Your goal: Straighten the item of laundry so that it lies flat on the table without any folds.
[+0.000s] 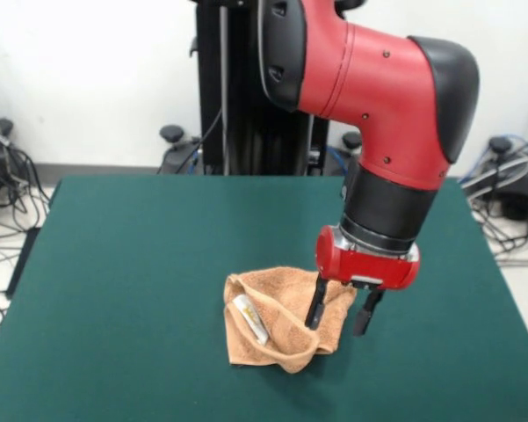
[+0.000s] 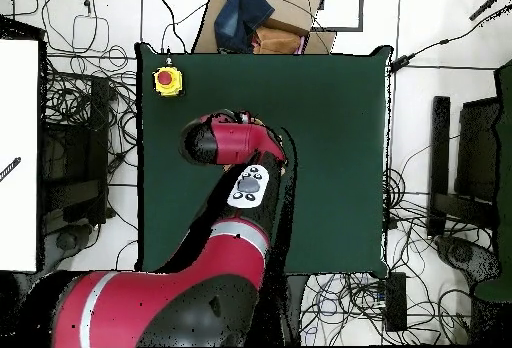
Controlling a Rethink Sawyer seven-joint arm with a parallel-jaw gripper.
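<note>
- The towel [image 1: 281, 321] lay crumpled near the table's [image 1: 123, 264] front-centre, its front edge curled into a pocket with the white label [image 1: 250, 318] showing inside.
- The tool [image 1: 341, 315] stood at the towel's right edge, fingers spread, gripping nothing visible; probably set to pinch that edge and pull it flat.
- Behind the towel, bare table reached the pedestal [image 1: 246, 88]; a yellow-red button [image 2: 167, 81] sat at one corner.

Bench [image 1: 141, 264] lies bare all around me; only the crumpled towel [image 1: 277, 321] under my gripper [image 1: 341, 312] and a yellow button box [image 2: 167, 81] at one corner obstruct.
</note>
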